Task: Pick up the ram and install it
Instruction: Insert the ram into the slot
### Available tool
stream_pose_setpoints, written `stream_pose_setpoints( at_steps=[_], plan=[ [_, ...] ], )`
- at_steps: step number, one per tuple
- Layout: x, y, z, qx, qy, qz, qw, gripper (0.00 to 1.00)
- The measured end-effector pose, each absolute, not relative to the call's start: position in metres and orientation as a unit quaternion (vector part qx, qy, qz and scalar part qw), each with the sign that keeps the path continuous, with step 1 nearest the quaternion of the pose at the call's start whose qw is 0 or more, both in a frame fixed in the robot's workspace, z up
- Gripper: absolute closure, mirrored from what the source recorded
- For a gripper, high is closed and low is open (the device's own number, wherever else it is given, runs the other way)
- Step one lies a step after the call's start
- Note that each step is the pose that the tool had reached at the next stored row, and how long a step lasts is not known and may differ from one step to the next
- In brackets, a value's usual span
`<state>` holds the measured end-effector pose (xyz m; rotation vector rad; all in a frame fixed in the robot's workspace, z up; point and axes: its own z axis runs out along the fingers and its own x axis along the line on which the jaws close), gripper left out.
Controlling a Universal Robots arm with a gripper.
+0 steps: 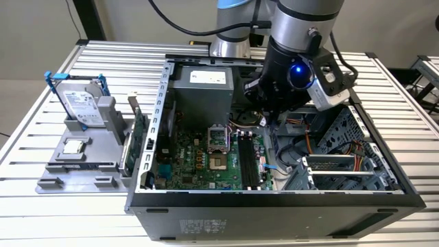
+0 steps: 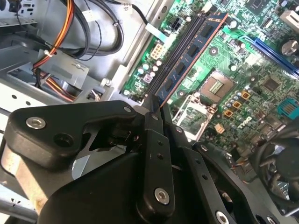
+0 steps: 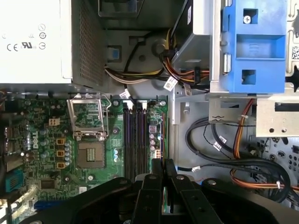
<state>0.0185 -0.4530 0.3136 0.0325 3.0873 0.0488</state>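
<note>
The claw point(image 2: 156, 109) grips the ram point(image 2: 191, 49) edge-on above the slots point(image 3: 135, 140). To seat it well, I judge it should stay parallel to one slot and go down squarely.

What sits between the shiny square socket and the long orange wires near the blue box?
In the first wrist view, the long black memory slots lie between the socket and the orange wires, along with looping black cables.

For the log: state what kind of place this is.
Probably a robot test bench for computer assembly: an opened computer case on a slatted metal table, a grey parts fixture beside it, the gripper holding the ram.
</note>
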Motion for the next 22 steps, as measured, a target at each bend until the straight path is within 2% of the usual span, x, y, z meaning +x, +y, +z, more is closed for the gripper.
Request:
stream_pose_setpoints(
  at_steps=[22],
  plan=[
    [0.019,-0.453,0.281,0.009,1.0,0.015,0.026,1.0]
  ],
)
